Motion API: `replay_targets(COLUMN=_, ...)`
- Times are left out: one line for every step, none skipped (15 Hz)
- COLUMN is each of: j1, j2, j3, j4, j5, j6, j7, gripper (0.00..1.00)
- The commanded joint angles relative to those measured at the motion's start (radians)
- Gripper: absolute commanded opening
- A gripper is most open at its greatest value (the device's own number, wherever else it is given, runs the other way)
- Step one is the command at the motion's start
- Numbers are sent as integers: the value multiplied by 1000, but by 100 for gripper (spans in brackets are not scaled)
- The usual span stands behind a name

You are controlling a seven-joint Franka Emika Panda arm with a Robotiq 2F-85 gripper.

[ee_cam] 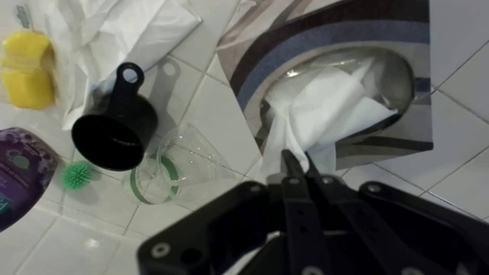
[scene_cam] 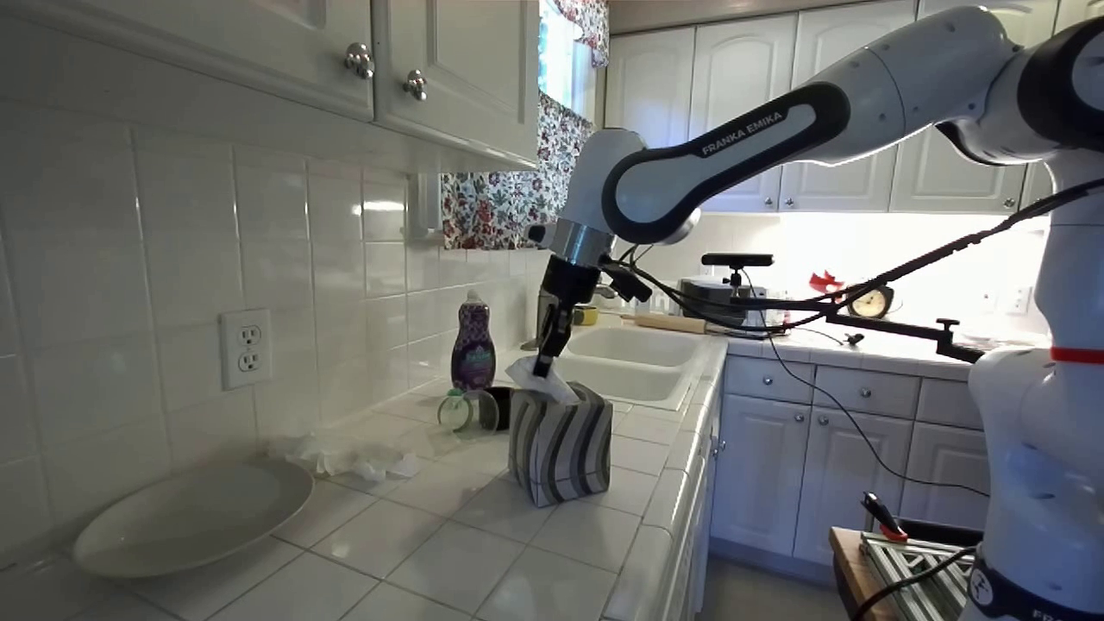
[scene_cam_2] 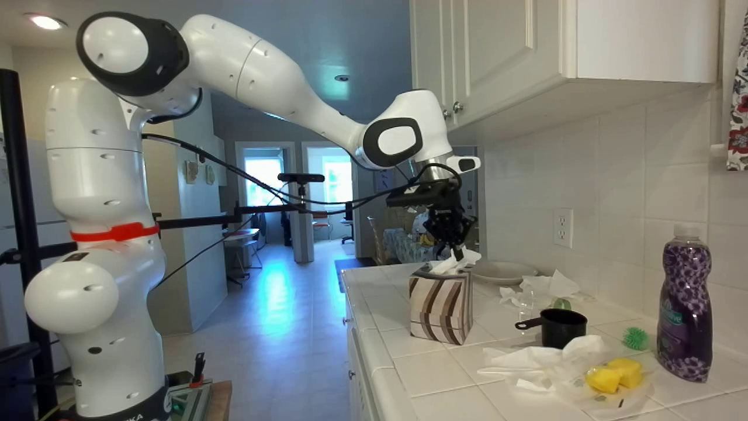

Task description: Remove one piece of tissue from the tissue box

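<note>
The tissue box (scene_cam: pixel 561 448) with wavy grey and white stripes stands upright on the tiled counter. It also shows in an exterior view (scene_cam_2: pixel 441 310) and in the wrist view (ee_cam: pixel 332 34). A white piece of tissue (ee_cam: pixel 328 107) sticks out of its oval top opening, and its lower part is still in the opening. The tissue also shows in both exterior views (scene_cam: pixel 561 391) (scene_cam_2: pixel 447 266). My gripper (ee_cam: pixel 300 158) points down just above the box, its fingers close together with a fold of tissue between them. It also shows in both exterior views (scene_cam: pixel 544 366) (scene_cam_2: pixel 458 254).
Beside the box are a black measuring cup (ee_cam: pixel 114 130), a clear plastic cup (ee_cam: pixel 187 156), a purple soap bottle (scene_cam_2: pixel 684 310), a green spiky ball (ee_cam: pixel 77 175) and yellow pieces (scene_cam_2: pixel 616 374). Crumpled white tissues (scene_cam_2: pixel 537 362) and an oval plate (scene_cam: pixel 198 517) lie on the counter. Cabinets (scene_cam: pixel 457 69) hang above.
</note>
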Motion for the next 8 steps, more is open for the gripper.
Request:
replay_targets(j1=-17, j2=-15, j3=19, j4=19, j5=-4, j6=-36, j7=24, gripper=0)
replay_targets(j1=-16, j2=-24, j3=20, j4=17, j5=-4, j6=-45, j7=24, gripper=0)
replay_targets(j1=-15, j2=-31, j3=21, j4=17, j5=-8, j6=-56, j7=28, gripper=0)
replay_targets(j1=-13, j2=-40, j3=24, j4=15, j5=-12, j6=-62, j7=33, gripper=0)
replay_targets(j1=-11, j2=-47, j3=26, j4=14, j5=-14, j6=-69, j7=37, gripper=0)
replay_targets(j1=-10, j2=-55, j3=29, j4=13, j5=-17, j6=-80, j7=42, gripper=0)
replay_targets(j1=-9, j2=-63, j3=32, j4=12, j5=-22, j6=-86, j7=50, gripper=0)
replay_targets(j1=-8, j2=-71, j3=34, j4=12, j5=-26, j6=-94, j7=56, gripper=0)
